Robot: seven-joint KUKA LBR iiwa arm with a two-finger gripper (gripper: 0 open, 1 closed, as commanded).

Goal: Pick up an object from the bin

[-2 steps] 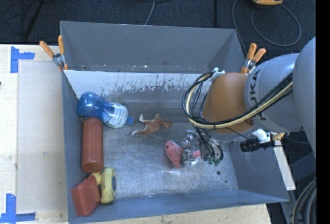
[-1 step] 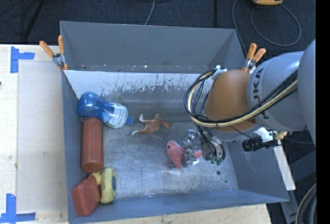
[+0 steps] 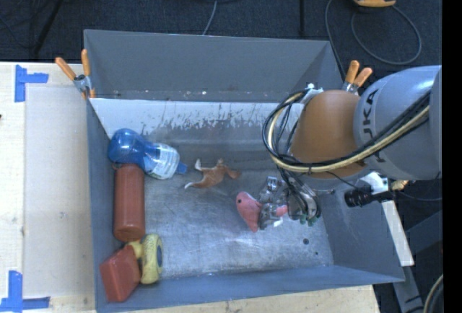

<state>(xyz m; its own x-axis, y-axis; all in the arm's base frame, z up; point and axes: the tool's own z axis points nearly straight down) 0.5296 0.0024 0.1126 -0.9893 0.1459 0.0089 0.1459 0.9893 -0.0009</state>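
My gripper (image 3: 275,209) is low in the right half of the bin, under the orange wrist cover. A small pink thing (image 3: 249,210) lies on the bin floor right against the gripper's left side; whether it is gripped I cannot tell. A small orange-brown toy animal (image 3: 211,176) lies a little further to the upper left, apart from the gripper.
Along the bin's left wall lie a blue bottle with a clear end (image 3: 138,152), a red-brown cylinder (image 3: 128,202), a yellow tape measure (image 3: 150,257) and a red block (image 3: 119,274). The arm and its cables cover part of the bin's right wall.
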